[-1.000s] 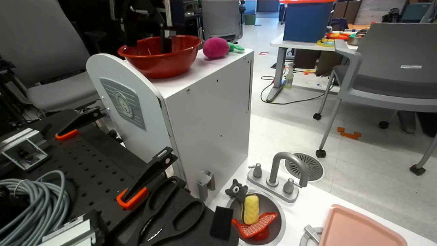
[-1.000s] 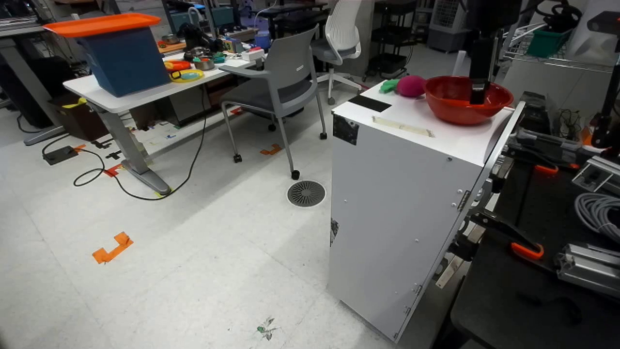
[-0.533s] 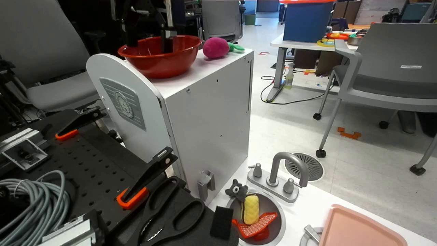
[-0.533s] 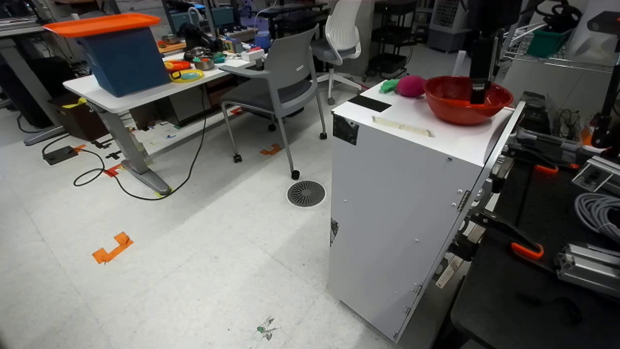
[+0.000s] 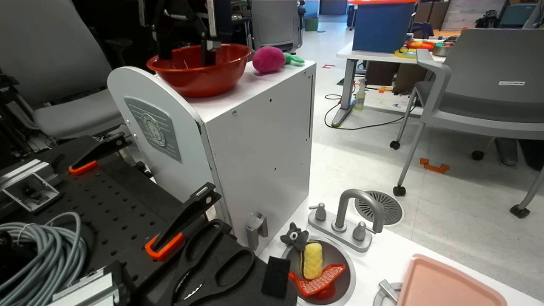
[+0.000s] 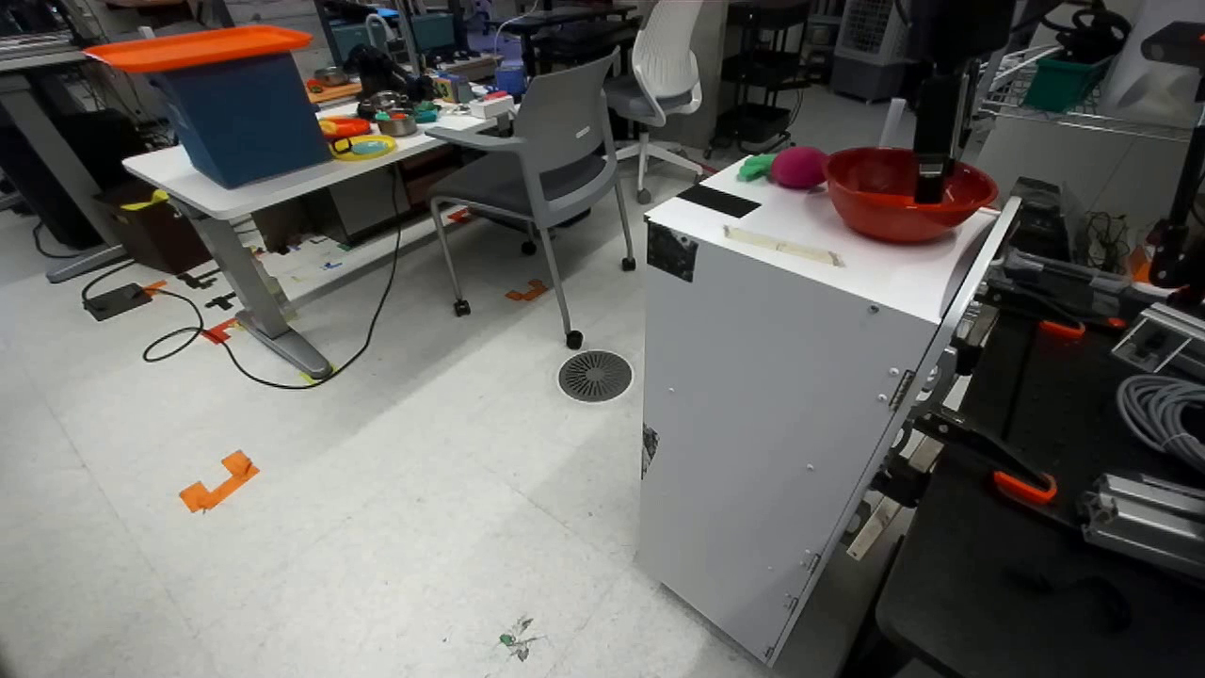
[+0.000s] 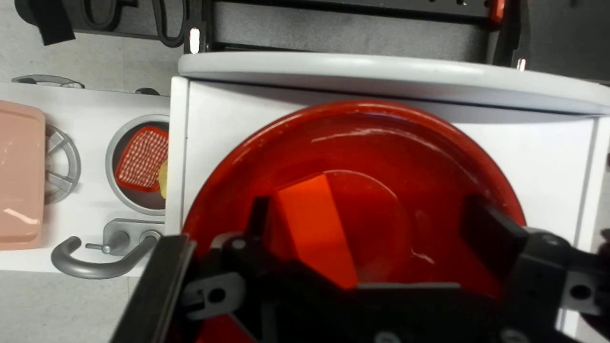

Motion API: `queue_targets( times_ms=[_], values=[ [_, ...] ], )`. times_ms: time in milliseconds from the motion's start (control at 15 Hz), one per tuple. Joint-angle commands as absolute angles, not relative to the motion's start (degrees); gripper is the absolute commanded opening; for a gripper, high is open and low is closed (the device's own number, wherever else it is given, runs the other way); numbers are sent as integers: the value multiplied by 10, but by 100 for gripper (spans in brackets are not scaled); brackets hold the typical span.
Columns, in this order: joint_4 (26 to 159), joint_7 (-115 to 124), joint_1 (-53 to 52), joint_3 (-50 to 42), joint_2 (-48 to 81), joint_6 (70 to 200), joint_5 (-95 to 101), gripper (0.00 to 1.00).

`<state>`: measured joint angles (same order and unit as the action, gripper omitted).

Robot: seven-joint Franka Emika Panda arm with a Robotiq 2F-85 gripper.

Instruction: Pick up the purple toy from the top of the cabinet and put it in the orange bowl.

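Perforated black bench top [image 5: 123, 204], carrying a coil of grey cable [image 5: 63, 250], lies closest in an exterior view; beyond it stands the white cabinet [image 5: 263, 136]. On that sits a red bowl [image 5: 204, 80], presumably the orange one in your task. Your gripper [image 5: 186, 57] hangs over it, fingers spread wide, holding nothing. Down in the bowl, the wrist view shows an orange patch [image 7: 317, 228]; object or light, you can't say. Nor can you tell whether the fingertips dip below the rim: if they do, sliding sideways before you lift would hook it and shove the bowl into the purple toy [image 5: 268, 59], which rests just past it on the cabinet top, its green end [image 5: 294, 59] pointing away. Once you're at the toy, a finger coming down on the bowl side could land on the rim, the two being so near. An off-centre pinch may squeeze that rounded body out, and with the cabinet's edge close by, it could drop to the floor [image 5: 335, 170]. Further back, a blue bin [image 5: 378, 32] stands on a desk [image 5: 346, 52], outside your path.
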<state>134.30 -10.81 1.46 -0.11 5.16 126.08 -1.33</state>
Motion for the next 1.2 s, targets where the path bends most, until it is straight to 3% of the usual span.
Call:
queue_targets(
  times_ms=[0,733,867,933,1133],
  values=[
    [1335,-138,21,-3,63,1266,-42,100],
    [1333,-146,29,-5,72,1261,-57,97],
    [1333,-144,30,-5,72,1260,-56,72],
    [1333,-144,30,-5,71,1260,-56,69],
    [1334,-142,30,-5,70,1260,-54,45]
  ],
)
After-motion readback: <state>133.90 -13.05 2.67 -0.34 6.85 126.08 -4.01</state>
